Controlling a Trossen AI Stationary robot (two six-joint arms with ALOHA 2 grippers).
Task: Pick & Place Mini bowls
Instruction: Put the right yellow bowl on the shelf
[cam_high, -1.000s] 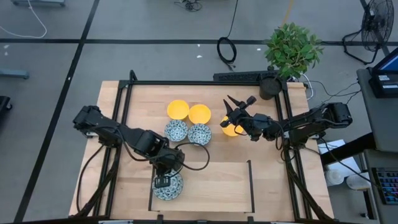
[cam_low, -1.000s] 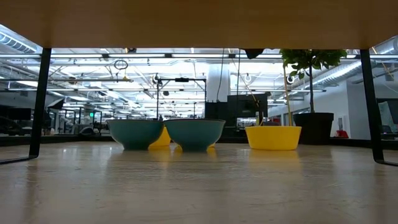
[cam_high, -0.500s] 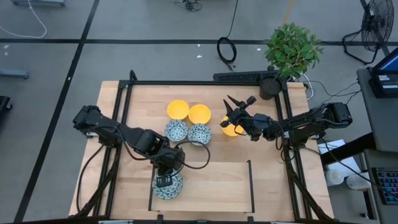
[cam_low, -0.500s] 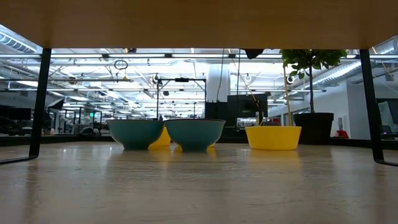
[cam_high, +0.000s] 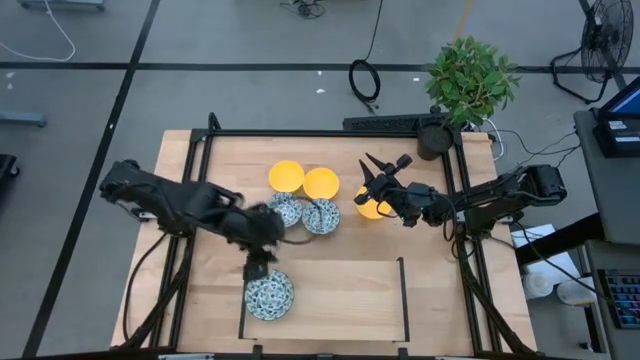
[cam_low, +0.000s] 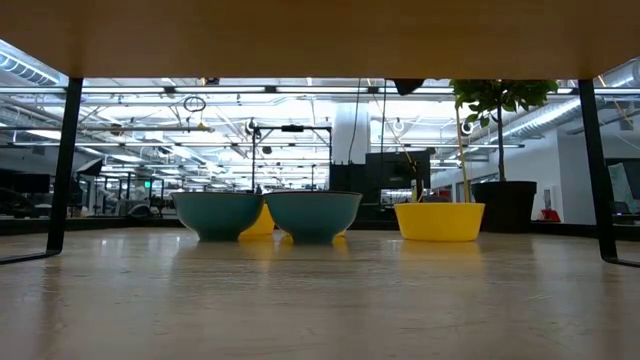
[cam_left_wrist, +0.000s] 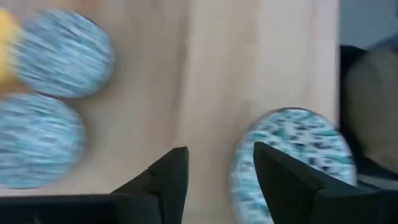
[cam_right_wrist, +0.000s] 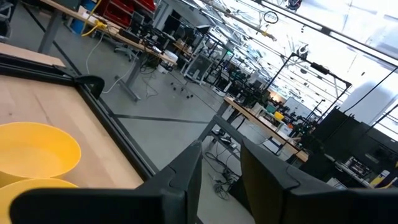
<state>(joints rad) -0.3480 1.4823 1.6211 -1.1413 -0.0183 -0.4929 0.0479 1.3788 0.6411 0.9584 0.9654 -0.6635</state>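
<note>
Hovering empty with fingers apart, the left gripper (cam_high: 256, 268) sits just beside the patterned bowl (cam_high: 269, 296).

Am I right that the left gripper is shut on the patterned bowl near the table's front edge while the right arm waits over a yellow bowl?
Not quite. In the left wrist view the left gripper is open, empty beside that patterned bowl. The right gripper does wait over a yellow bowl.

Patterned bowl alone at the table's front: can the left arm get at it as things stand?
Probably yes. The patterned bowl sits uncovered with nothing against it, and the left gripper hangs close beside it, jaws open.
</note>
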